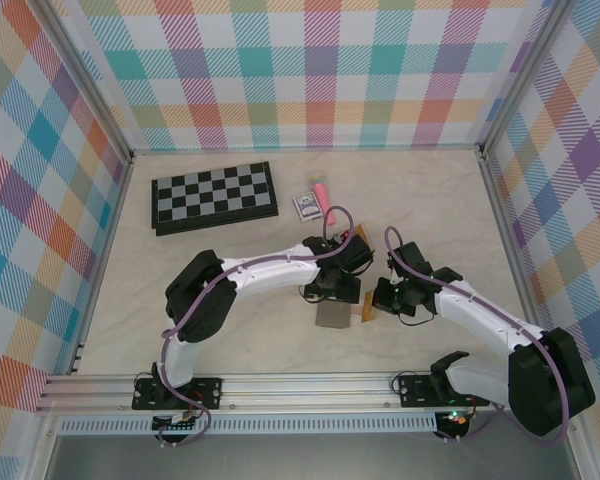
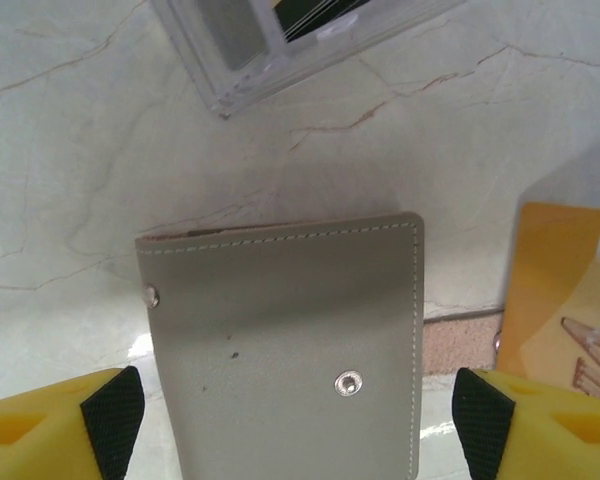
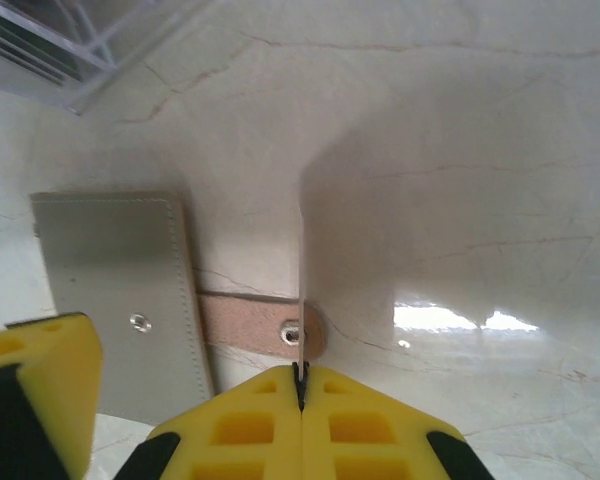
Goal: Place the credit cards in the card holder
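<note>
Yellow-fingered right tool (image 3: 302,385) is gripping a credit card (image 2: 565,300), edge-on from its wrist, face-on from the left wrist, where the released left tool (image 2: 298,415) is straddling the card holder (image 2: 290,330).

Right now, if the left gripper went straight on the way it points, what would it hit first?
Most likely the grey card holder: it lies flat on the table, straight ahead between the left gripper's open fingers, though depth is hard to judge.

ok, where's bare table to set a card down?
Bare: the patch between the chessboard and the front rail, left of the left arm; also the right side, from the pink object to the right wall. Crowded: centre, left gripper and right gripper at the card holder.
</note>
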You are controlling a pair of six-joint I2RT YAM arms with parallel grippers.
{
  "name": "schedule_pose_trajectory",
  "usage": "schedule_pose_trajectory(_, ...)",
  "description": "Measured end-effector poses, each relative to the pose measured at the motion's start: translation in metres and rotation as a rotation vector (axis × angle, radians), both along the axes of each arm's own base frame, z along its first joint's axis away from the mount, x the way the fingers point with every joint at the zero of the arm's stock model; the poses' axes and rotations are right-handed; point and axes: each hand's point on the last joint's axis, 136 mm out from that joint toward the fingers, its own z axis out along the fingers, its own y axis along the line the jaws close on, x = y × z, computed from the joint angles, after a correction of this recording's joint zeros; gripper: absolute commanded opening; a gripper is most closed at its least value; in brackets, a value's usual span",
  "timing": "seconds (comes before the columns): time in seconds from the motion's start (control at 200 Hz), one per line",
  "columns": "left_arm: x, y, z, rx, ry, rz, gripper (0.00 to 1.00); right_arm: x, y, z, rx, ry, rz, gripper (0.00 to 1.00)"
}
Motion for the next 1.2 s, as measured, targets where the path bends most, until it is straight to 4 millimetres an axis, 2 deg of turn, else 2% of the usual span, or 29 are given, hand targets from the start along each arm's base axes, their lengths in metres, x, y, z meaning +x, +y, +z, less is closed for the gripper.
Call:
schedule_pose_trajectory(0.125,0.004,-0.004,-0.005,0.03,-0.001,0.002,0.86,0.0,0.0,-0.002,0.003,-0.002,0.0,0.02)
schedule_pose_trajectory(0.16,0.004,-0.003,-0.006,0.046,-0.001,0.002,0.97,-0.001,0.0,-0.003,0.002,-0.001,0.0,0.02)
schedule_pose_trajectory(0.3,0.007,-0.003,-0.014,0.1,-0.003,0.001,1.0,-0.001,-0.002,-0.004,0.001,0.002,-0.006,0.02)
schedule_pose_trajectory(0.76,0.006,0.0,-0.035,0.19,0.017,-0.012,1.0,0.0,-0.006,-0.009,0.0,0.004,-0.023,0.02)
schedule_pose_trajectory(0.9,0.006,0.002,-0.035,0.197,0.018,-0.014,1.0,0.0,-0.007,-0.01,-0.002,0.005,-0.025,0.01)
schedule_pose_trajectory(1.065,0.009,0.003,-0.033,0.204,0.001,-0.013,0.95,0.001,-0.008,-0.01,-0.008,0.002,-0.029,0.01)
schedule_pose_trajectory(1.2,0.011,0.005,-0.022,0.195,-0.026,-0.01,0.9,0.001,-0.009,-0.011,-0.015,0.003,-0.032,0.01)
